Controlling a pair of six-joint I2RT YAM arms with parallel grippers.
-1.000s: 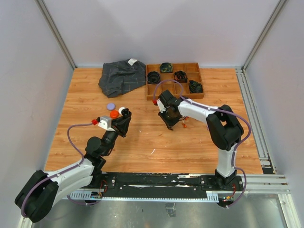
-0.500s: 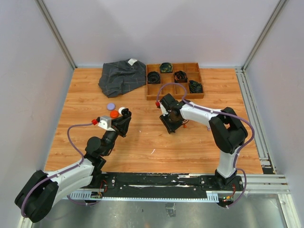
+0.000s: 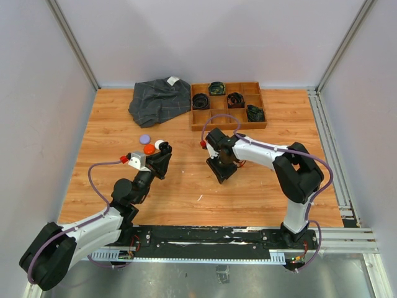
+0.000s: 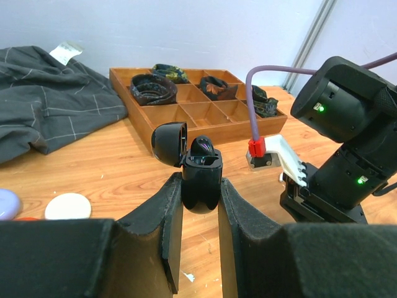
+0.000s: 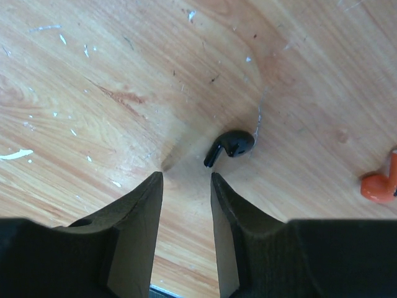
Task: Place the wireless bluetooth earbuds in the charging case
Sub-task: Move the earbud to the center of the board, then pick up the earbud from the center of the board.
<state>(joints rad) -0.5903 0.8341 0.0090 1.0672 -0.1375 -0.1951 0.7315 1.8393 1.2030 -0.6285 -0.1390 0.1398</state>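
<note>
The right jaws stand parted with nothing between them, tips low over the counter [image 5: 93,74]. The black earbud [image 5: 231,146] lies just beyond the tips, a little toward the finger on the right of the wrist view, its stem pointing back at the gap. To take it cleanly, I judge the jaws should slide forward until the bud sits centred between the pads, then drop to the wood and close on the rounded body. Closing on the thin stem would likely let it twist or flick away. An orange earbud [image 5: 379,184] lies apart at the edge of that view and is best left alone for this grasp. The left jaws are clenched on the black charging case [image 4: 201,186], held upright with its lid [image 4: 169,143] swung open — a dark rounded piece shows in its well, though whether that is a seated earbud I cannot tell. The case wants a steady hold, mouth facing up, for the insertion.
</note>
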